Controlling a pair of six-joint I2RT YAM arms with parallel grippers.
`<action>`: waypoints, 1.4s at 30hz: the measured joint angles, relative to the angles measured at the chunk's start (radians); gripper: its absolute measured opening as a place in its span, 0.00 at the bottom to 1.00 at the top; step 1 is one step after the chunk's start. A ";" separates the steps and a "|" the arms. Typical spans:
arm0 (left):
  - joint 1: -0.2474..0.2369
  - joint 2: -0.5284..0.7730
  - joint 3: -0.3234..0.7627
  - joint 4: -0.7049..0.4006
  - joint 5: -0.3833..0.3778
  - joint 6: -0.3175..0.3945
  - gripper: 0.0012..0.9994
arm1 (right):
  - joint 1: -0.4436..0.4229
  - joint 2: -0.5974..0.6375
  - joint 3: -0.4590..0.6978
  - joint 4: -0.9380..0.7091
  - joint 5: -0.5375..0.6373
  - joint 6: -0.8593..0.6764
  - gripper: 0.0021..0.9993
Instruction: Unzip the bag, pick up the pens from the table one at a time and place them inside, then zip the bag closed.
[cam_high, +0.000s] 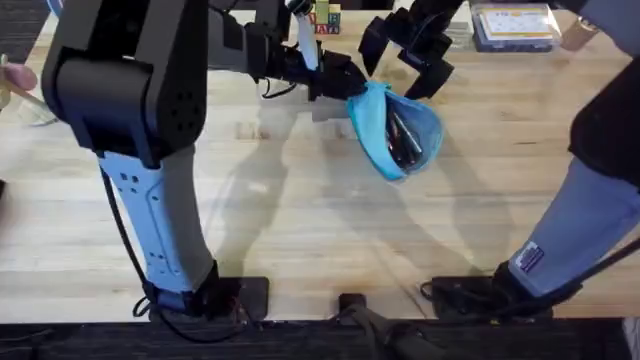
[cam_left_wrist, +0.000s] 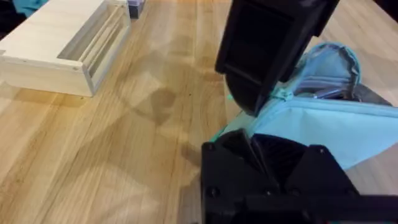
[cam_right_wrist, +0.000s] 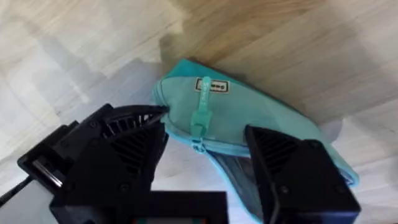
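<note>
Overhead view: bag held above the table at about 1 o'clock from centre, mouth gaping, dark pens visible inside. Left gripper reaching across from 10 o'clock, touching the bag's upper left end; right gripper hovering just beyond the bag at 12 o'clock of it, fingers spread apart. Left wrist view: left gripper clamped on the bag's pale blue fabric edge beside the zipper, a black finger above and another below; pens showing as grey sticks in the opening; a pale wooden tray well apart on the table. Right wrist view: right gripper open above the bag, black fingers either side of the teal pull tab, not closed on it; a small label just beside the tab's far end.
</note>
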 joint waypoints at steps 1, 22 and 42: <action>0.001 0.000 0.000 0.000 0.002 0.000 0.04 | 0.000 0.000 0.000 -0.002 -0.004 0.000 0.82; 0.003 0.000 0.000 -0.008 0.009 0.000 0.04 | 0.000 0.013 0.010 -0.019 -0.045 0.000 0.30; 0.002 0.000 0.000 -0.008 0.009 0.000 0.04 | 0.000 0.013 0.010 -0.030 -0.043 -0.005 0.04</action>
